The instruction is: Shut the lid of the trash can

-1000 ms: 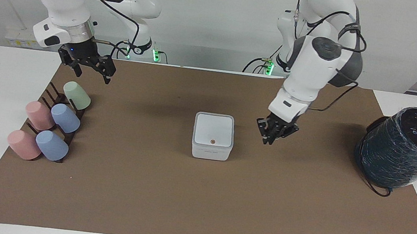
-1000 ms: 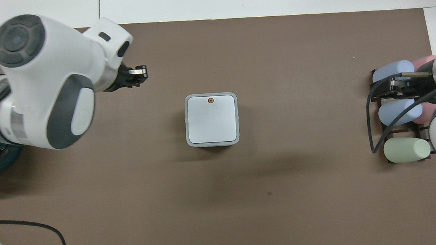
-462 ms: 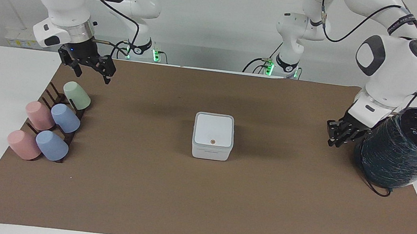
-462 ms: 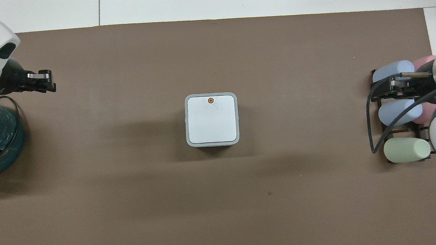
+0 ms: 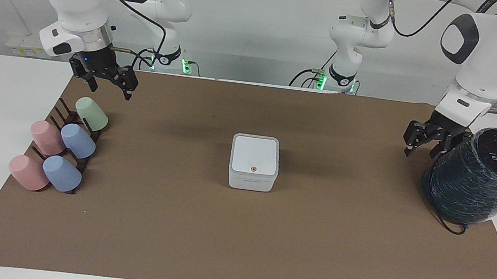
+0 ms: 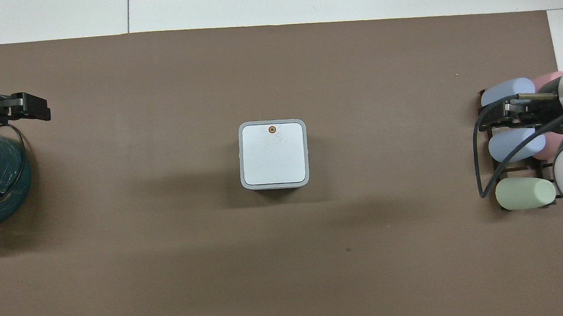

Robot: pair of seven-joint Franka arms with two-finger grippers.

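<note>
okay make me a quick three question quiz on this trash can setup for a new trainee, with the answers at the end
1. True or false: the lid lies flat and shut on the trash can.
2. Which gripper is over the brown mat beside the dark wrapped cylinder?
A. left gripper
B. right gripper
3. Fill in: the cup on the cup rack nearest the robots is ____ in colour.

Key
1. True; neither gripper touches it.
2. A. The right gripper waits over the mat's edge by the cups.
3. Green: the green cup.
</note>
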